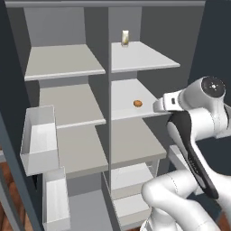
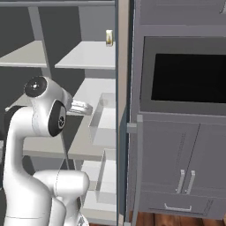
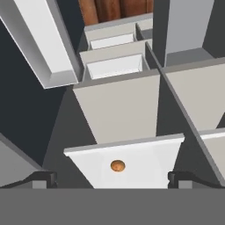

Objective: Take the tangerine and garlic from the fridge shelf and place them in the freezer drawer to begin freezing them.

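Note:
The tangerine (image 1: 137,103) is a small orange-brown ball lying on a light grey fridge shelf (image 1: 128,92), the middle one of the right column. My gripper (image 1: 158,105) hovers at that shelf's right front edge, just right of the fruit. In the hand view the tangerine (image 3: 117,165) lies on the shelf (image 3: 149,156) between my two fingertips (image 3: 44,178), which stand wide apart; the gripper (image 3: 113,178) is open and holds nothing. The garlic is out of view. Two open-top grey drawers (image 3: 115,66) stick out below the shelves; which one is the freezer drawer I cannot tell.
A pale yellowish carton (image 1: 125,38) stands on the top right shelf. Walled door bins (image 1: 38,140) hang on the open door at the left. A centre divider (image 1: 108,90) splits the shelves. Grey cabinets with an oven niche (image 2: 185,75) stand to the right.

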